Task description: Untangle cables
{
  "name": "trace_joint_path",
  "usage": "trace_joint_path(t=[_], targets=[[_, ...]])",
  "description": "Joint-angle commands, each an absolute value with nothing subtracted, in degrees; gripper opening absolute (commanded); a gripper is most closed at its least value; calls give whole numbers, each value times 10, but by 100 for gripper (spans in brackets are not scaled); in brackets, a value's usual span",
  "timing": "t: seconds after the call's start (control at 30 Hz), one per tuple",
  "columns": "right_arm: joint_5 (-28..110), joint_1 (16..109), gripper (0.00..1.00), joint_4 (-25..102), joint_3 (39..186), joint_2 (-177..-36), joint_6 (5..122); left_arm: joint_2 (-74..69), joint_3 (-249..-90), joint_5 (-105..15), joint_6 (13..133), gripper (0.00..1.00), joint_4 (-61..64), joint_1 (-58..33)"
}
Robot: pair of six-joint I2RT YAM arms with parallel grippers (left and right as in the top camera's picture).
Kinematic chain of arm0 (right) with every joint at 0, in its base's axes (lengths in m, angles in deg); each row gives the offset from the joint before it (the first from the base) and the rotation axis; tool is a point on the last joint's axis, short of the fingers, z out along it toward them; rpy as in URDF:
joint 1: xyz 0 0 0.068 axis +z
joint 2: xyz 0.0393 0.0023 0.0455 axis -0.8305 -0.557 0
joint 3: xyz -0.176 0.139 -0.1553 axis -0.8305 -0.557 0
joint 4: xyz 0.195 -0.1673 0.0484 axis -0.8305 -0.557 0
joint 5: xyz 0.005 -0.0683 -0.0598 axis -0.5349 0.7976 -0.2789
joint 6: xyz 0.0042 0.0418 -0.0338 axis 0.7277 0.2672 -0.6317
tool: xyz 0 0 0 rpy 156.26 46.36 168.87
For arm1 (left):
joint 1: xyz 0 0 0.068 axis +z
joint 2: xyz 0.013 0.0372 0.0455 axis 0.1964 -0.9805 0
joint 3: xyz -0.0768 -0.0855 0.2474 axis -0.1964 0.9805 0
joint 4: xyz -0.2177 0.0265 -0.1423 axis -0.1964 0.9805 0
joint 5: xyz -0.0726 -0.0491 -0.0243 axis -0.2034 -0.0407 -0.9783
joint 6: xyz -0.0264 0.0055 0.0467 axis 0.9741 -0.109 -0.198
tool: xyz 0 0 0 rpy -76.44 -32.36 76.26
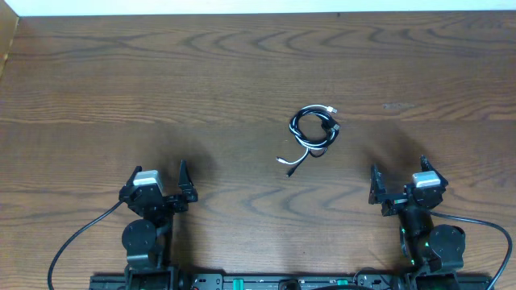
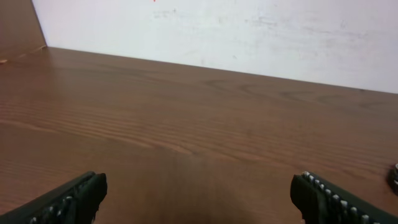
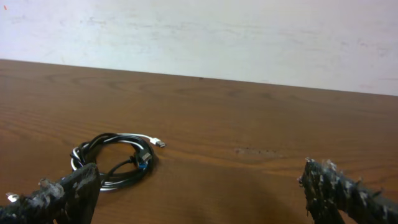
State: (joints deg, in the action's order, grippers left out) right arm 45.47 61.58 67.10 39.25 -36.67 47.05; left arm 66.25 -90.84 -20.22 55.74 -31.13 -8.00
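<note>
The cables (image 1: pixel 313 131) lie as one small coiled bundle of thin black and white cords on the wooden table (image 1: pixel 201 80), right of centre, with plug ends trailing toward the front. In the right wrist view the cables (image 3: pixel 115 160) sit ahead and to the left, a silver plug poking out at the top. My left gripper (image 1: pixel 159 184) stands open near the front left, far from the bundle. My right gripper (image 1: pixel 398 181) stands open at the front right, nothing between its fingers. In the left wrist view only bare table shows between the fingers (image 2: pixel 329 198).
A white wall (image 3: pixel 199 31) runs along the table's far edge. Thick black wires (image 1: pixel 76 238) loop from each arm base at the front edge. A raised wooden side panel (image 2: pixel 18 25) stands at the far left.
</note>
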Motion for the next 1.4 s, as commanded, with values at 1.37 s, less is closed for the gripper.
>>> trace_joint_path(t=[1.37], targets=[[335, 614, 99, 410, 877, -793, 517, 5, -1643, -224, 568, 99, 104, -236]])
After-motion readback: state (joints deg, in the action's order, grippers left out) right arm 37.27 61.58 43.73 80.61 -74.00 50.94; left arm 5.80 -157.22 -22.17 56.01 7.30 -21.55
